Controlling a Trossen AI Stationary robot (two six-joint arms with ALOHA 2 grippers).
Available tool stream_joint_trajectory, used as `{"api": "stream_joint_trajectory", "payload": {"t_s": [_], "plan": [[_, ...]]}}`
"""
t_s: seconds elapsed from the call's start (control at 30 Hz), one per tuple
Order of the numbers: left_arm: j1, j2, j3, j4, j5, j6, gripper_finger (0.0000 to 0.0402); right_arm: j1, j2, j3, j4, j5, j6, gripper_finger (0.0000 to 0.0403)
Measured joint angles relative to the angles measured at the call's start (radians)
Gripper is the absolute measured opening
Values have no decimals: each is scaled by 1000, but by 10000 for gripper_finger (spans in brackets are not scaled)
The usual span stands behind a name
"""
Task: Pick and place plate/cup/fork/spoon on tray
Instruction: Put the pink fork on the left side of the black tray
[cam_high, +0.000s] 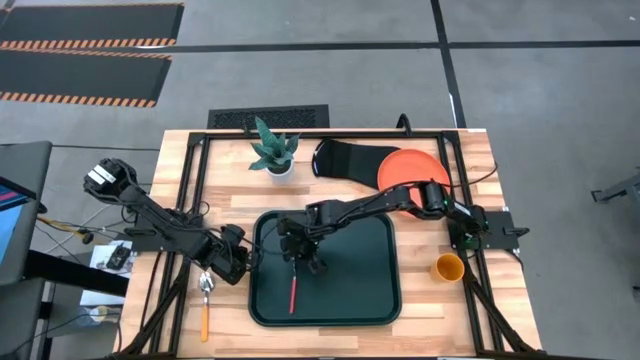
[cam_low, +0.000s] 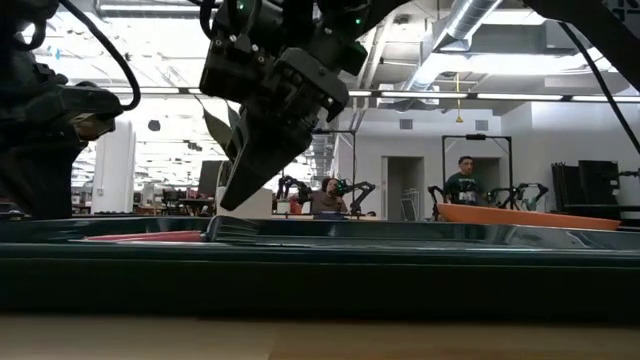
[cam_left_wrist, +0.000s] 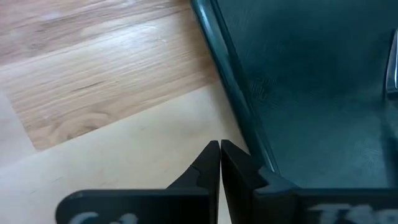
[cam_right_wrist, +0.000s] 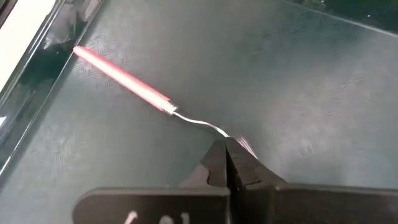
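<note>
The fork (cam_high: 292, 290) lies flat on the dark tray (cam_high: 370, 300), its red handle (cam_right_wrist: 121, 78) toward the near left corner and its tines (cam_right_wrist: 247, 146) under my right gripper (cam_right_wrist: 227, 148), which is shut, pointing down over the tray's left half (cam_high: 296, 256). My left gripper (cam_left_wrist: 219, 148) is shut and empty over the bare table beside the tray's left rim (cam_left_wrist: 233, 93). The spoon (cam_high: 205, 298) lies on the table left of the tray. The orange-red plate (cam_high: 412, 166) rests on a black oven mitt (cam_high: 345, 160). The cup (cam_high: 448, 267) stands right of the tray. My right gripper's shut fingertips stand from above right at the fork's tine end (cam_right_wrist: 242, 143), where the neck runs in behind them. The fingers hide the spot, and I cannot tell whether they touch the fork. The fork lies flat on the tray floor.
A small potted plant (cam_high: 273, 152) stands at the far side of the table, left of the mitt. The right arm (cam_high: 380, 200) reaches across the tray's far right corner. People stand in the room beyond the table (cam_low: 462, 180).
</note>
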Motion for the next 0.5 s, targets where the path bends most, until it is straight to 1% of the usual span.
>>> {"api": "stream_joint_trajectory", "payload": {"t_s": [0.2,0.3,0.5], "plan": [[0,0,0,0,-7,0,0,-1,0,-65,64,6,33,7],[0,0,0,-1,-7,0,0,-2,0,-68,78,29,32,7],[0,0,0,0,-8,0,0,-14,0,-55,85,31,34,5]]}}
